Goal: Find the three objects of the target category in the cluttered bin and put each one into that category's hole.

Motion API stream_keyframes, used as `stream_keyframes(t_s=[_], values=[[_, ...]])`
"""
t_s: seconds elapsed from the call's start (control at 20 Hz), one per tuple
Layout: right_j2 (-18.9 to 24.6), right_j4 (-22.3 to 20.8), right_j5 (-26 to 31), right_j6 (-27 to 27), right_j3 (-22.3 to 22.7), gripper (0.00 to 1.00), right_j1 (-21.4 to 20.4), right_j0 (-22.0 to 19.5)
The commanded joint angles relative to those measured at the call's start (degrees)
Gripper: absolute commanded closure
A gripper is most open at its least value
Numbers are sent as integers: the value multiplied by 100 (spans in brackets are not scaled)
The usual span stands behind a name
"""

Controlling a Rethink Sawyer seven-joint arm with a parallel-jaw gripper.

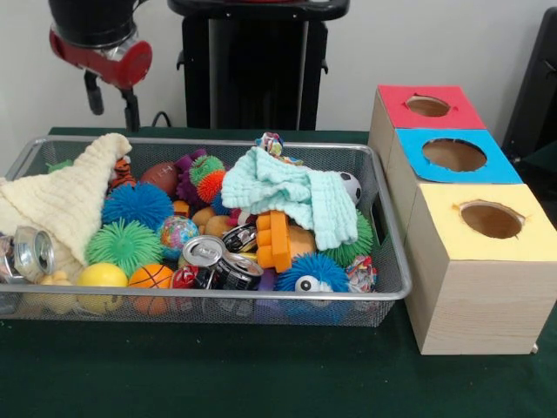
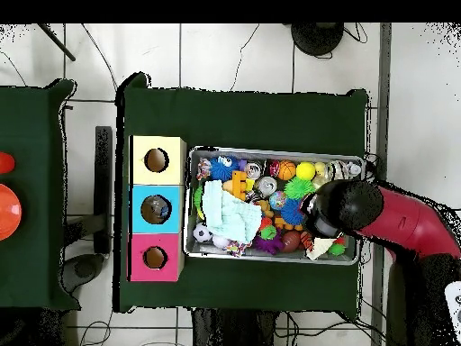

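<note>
A silver wire-mesh bin [image 1: 383, 228] is set on a dark green tablecloth [image 1: 218, 374] and is heaped with toys. A pale mint knitted cloth [image 1: 291, 193] is draped over the right part of the heap, and a cream knitted cloth [image 1: 70, 198] is spread over the left end in the front view. Among the clutter can be seen crushed silver drink cans [image 1: 218, 259], an orange plastic building block [image 1: 273, 240], a blue spiky rubber ball [image 1: 137, 204], a green spiky rubber ball [image 1: 124, 245], a small orange basketball [image 1: 150, 278] and a yellow ball [image 1: 102, 276]. The target category cannot be told from the views.

Just beside the bin, three wooden boxes are lined up, each with a round hole in its top: a red-topped box [image 1: 428, 106] farthest back, a blue-topped box [image 1: 454, 156] in the middle and a yellow-topped box [image 1: 487, 222] nearest the camera.

The red and black arm [image 2: 396, 216] is held above the bin's cream-cloth end. Its gripper [image 1: 110, 103] hangs clear above the rim, two dark fingers [image 1: 130, 111] pointing down, parted and holding nothing.
</note>
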Motion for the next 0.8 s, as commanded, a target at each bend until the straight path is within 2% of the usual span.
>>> stream_keyframes(t_s=[0.05, 0.4, 0.8], values=[[367, -442, -1108, -280, -557, 0, 876, -215], [229, -597, -1346, -142, -1066, 0, 1319, -101], [-27, -815, -1091, -53, -1646, 0, 1675, 86]])
